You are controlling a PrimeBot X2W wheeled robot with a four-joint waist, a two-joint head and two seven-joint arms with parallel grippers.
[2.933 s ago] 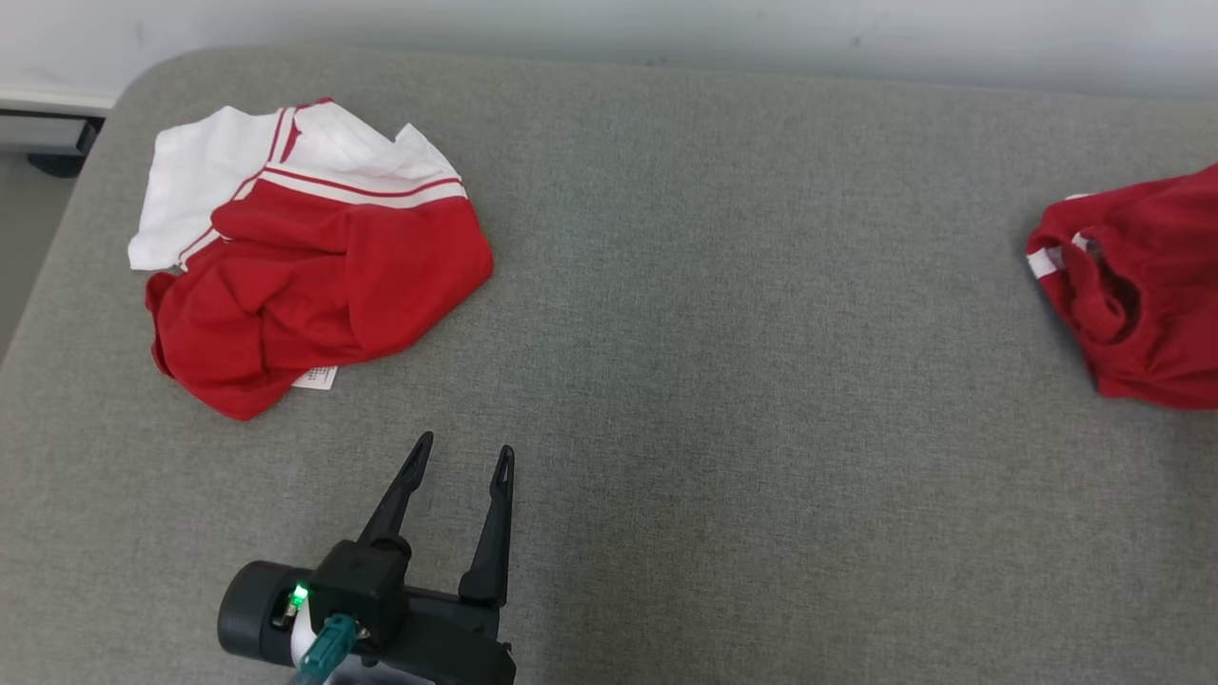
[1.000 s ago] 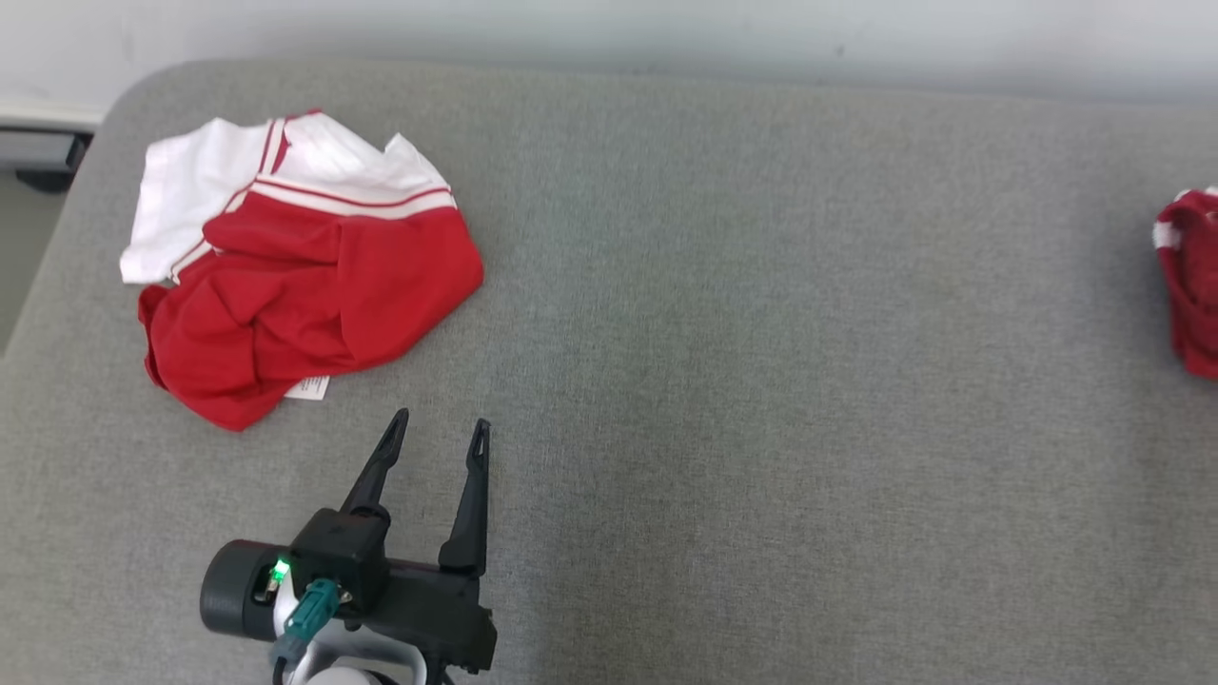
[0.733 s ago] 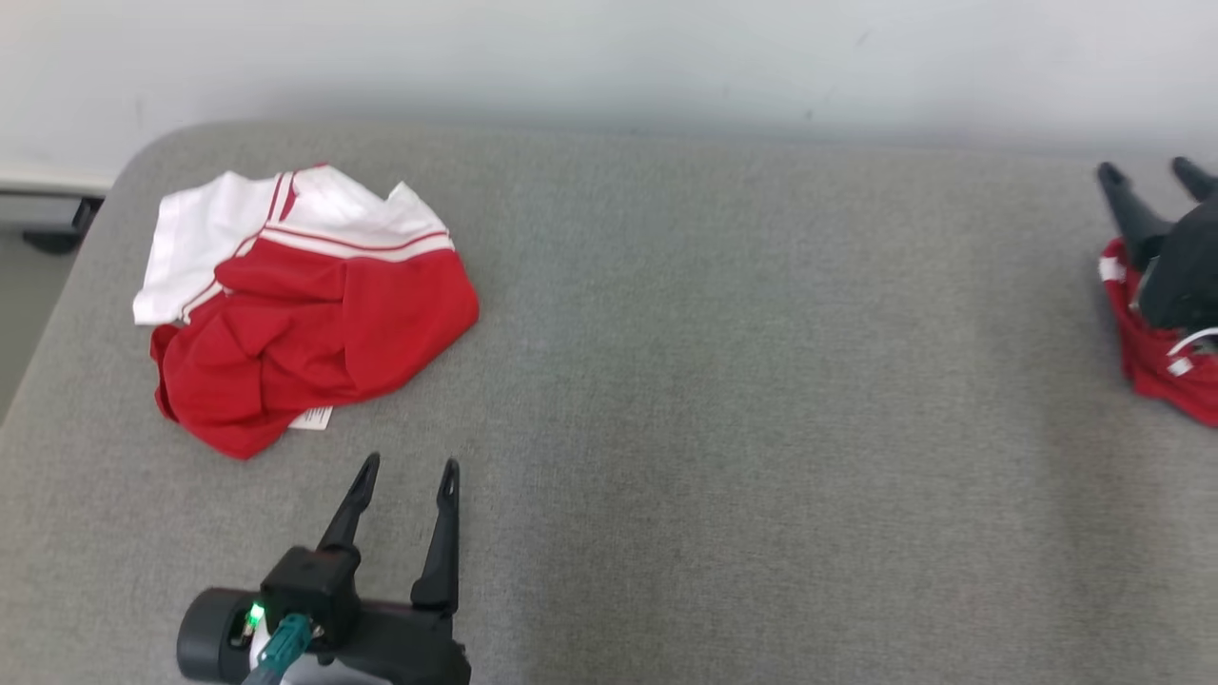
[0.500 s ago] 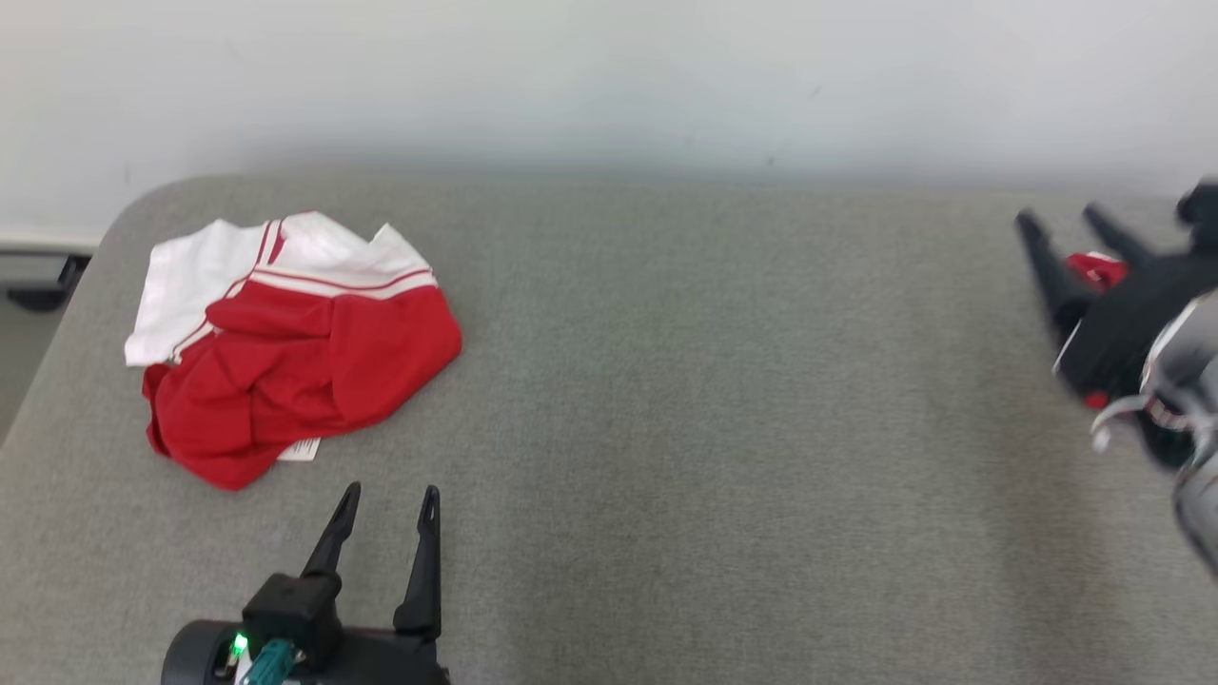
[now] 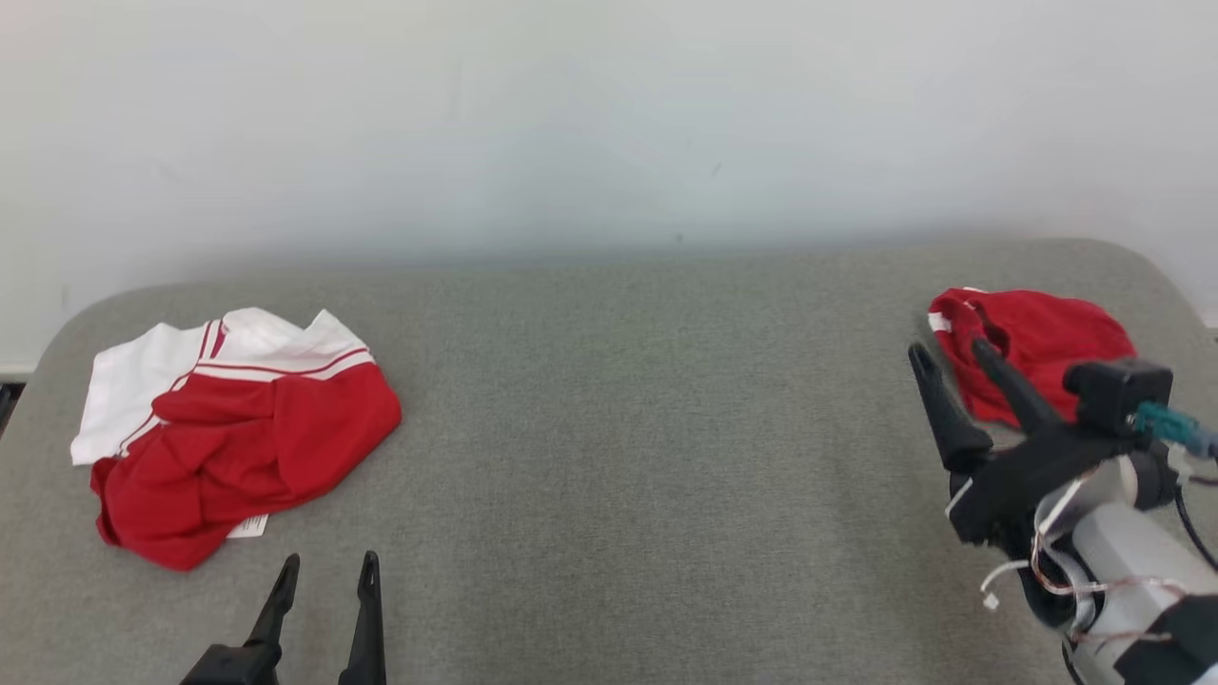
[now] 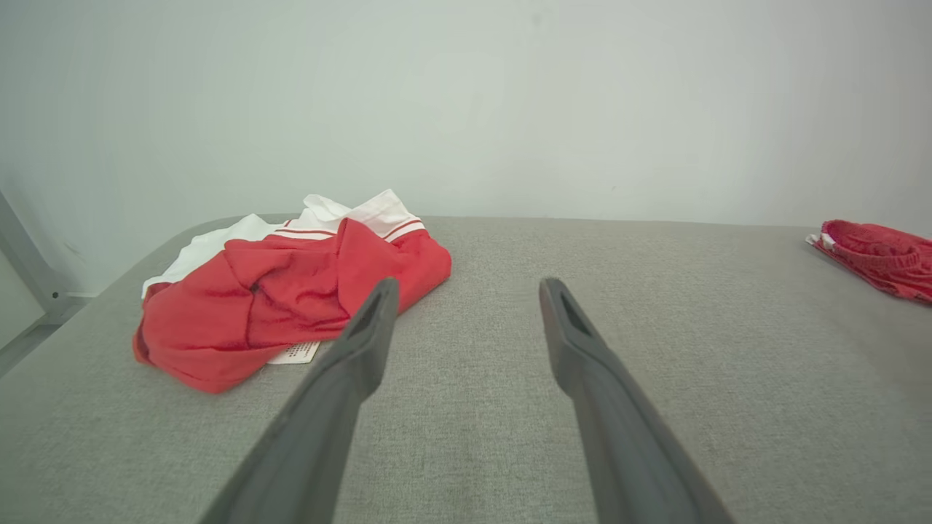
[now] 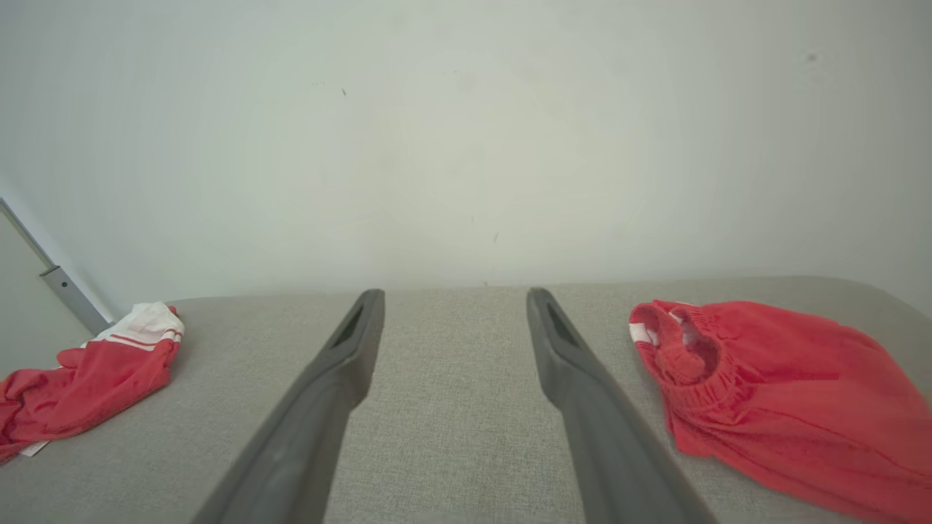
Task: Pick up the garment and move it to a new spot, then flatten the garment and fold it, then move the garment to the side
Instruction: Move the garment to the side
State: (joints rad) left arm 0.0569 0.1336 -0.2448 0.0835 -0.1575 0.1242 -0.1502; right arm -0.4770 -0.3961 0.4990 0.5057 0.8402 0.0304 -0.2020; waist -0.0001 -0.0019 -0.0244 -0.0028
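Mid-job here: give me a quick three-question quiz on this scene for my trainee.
1. True or false: the right gripper holds the shorts.
2. The shirt lies: A) at the robot's left; B) at its right; C) in a gripper.
3. Fill in: the left gripper is ____.
Key: 1 false; 2 A; 3 open.
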